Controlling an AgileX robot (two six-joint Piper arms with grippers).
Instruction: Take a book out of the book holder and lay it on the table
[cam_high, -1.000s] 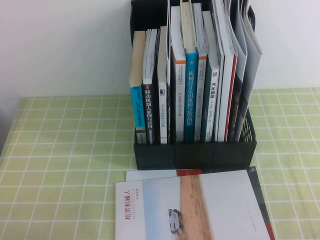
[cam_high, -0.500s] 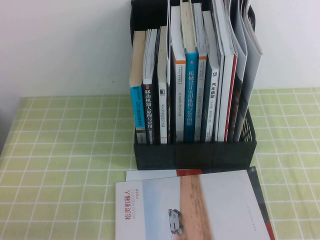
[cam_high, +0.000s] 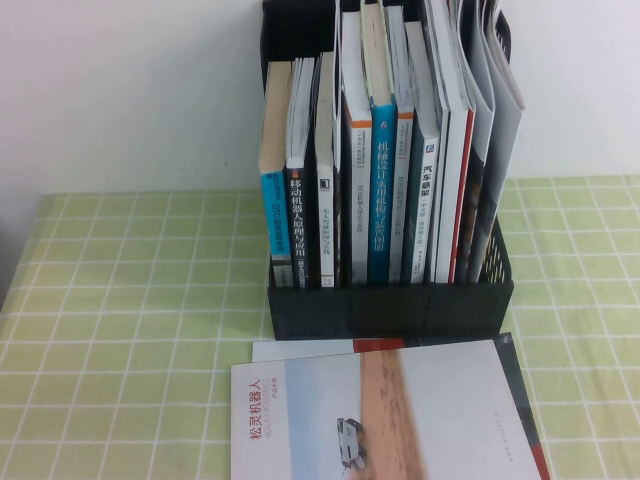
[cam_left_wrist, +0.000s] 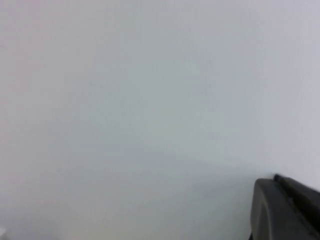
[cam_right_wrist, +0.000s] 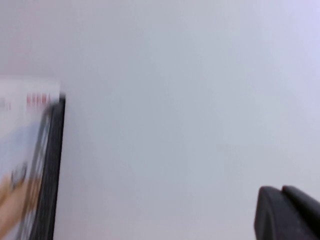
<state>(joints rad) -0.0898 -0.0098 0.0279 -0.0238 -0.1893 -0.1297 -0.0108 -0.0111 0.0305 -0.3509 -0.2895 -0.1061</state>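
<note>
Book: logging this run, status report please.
Book flat on table, front of holder. Left tool, right tool raised facing the wall. Nothing in the way.

- Pale white wall (cam_left_wrist: 150, 100) fills nearly the whole frame, plain and unmarked.
- One dark, rounded part of the left gripper (cam_left_wrist: 285, 210) shows at a corner, set against the wall.
- Finger state can't be read.

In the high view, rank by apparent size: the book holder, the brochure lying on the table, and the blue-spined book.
1. Book holder, largest.
2. Brochure, though cropped and nearer the camera, so unsure.
3. Blue-spined book, smallest.
Neither claw shows in this view.
</note>
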